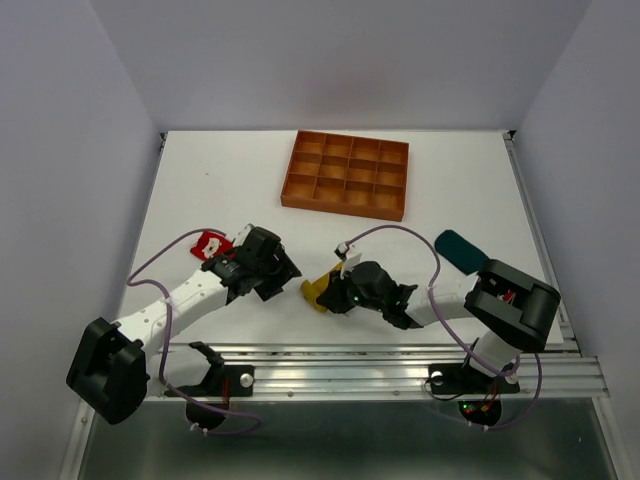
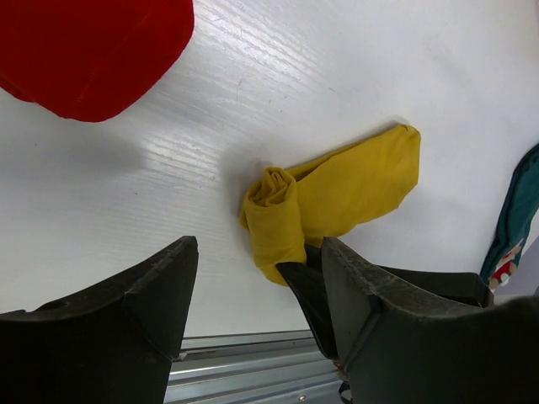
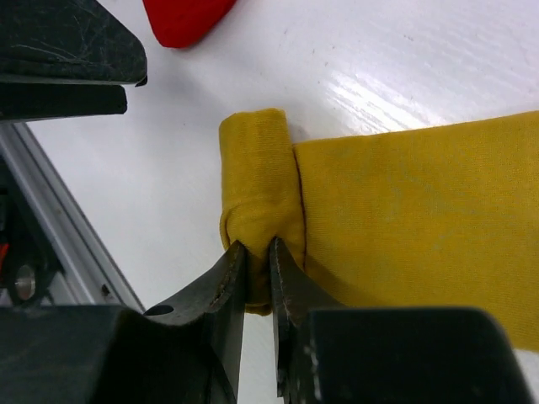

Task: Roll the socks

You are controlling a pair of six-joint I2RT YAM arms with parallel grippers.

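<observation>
Rolling the yellow sock, roll barely started.
The sock lies at the counter's 6 o'clock, by the front rail. The right jaws are nearly closed, pinching its rolled end. The left jaws are wide open and empty, just beside the roll. We'd hold the pinch tight, turn toward 3 o'clock along the flat part, and have the left jaws pin the fabric.

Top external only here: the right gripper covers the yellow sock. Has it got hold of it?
Observer: Yes. The right wrist view shows the right gripper pinched shut on the rolled end of the yellow sock.
Operator: How much is rolled?
Observer: Only that end. The rest lies flat on the table.
Operator: Left gripper?
Observer: The left wrist view shows the left gripper open, gripping nothing.
</observation>
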